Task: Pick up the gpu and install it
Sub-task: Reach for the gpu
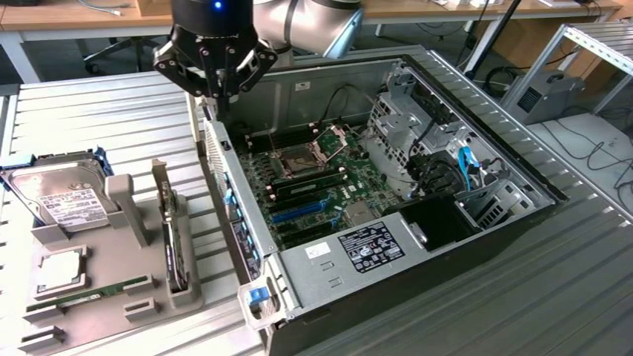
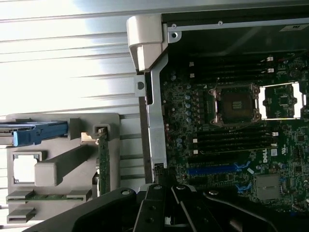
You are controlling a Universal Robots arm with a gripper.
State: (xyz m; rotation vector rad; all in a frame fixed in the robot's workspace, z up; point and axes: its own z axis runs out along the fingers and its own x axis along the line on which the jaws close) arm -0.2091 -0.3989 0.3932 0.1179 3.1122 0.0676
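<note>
Closed, empty black pincer (image 1: 213, 100) is hovering by the open computer case (image 1: 445, 282); the upright dark gpu card (image 1: 175, 245) is probably needing a square grasp.

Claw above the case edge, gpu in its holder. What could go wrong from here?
1. The claw is shut and hangs close over the case's rear wall; going down there it may hit the metal.
2. The gpu stands on edge in the grey holder; an off-centre grip could tilt or jam it.
3. The open CPU socket lies near the blue slots; a misaligned card might strike it.
</note>
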